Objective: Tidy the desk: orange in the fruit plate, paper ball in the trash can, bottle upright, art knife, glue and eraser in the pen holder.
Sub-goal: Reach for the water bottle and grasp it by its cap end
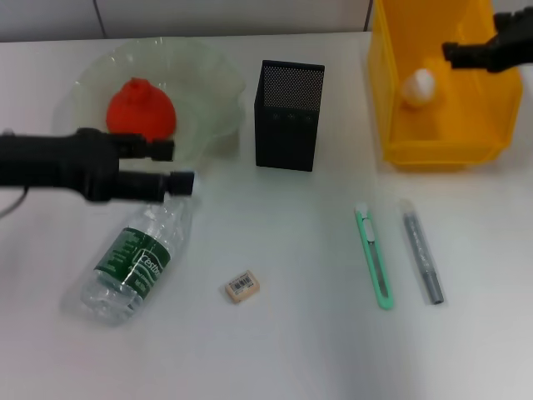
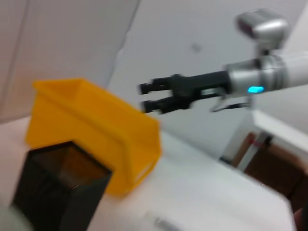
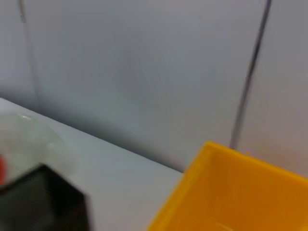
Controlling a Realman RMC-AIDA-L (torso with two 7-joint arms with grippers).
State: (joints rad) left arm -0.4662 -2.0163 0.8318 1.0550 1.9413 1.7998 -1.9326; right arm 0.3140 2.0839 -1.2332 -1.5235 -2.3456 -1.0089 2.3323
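Already the orange fruit [image 1: 140, 108] sits in the pale green glass plate [image 1: 208, 83], and the white paper ball [image 1: 419, 86] lies inside the yellow plastic bin [image 1: 433, 142]. Left tool [image 1: 173, 167] hovers with parted fingers, holding nothing, just above the neck of the clear plastic bottle [image 1: 133, 262] lying on the white bench [image 1: 275, 333]. Right tool [image 1: 450, 54] hangs open and empty over the bin. Near the black mesh pen holder [image 1: 287, 117] lie the small eraser [image 1: 242, 286], green art knife [image 1: 374, 258] and grey glue stick [image 1: 423, 260].
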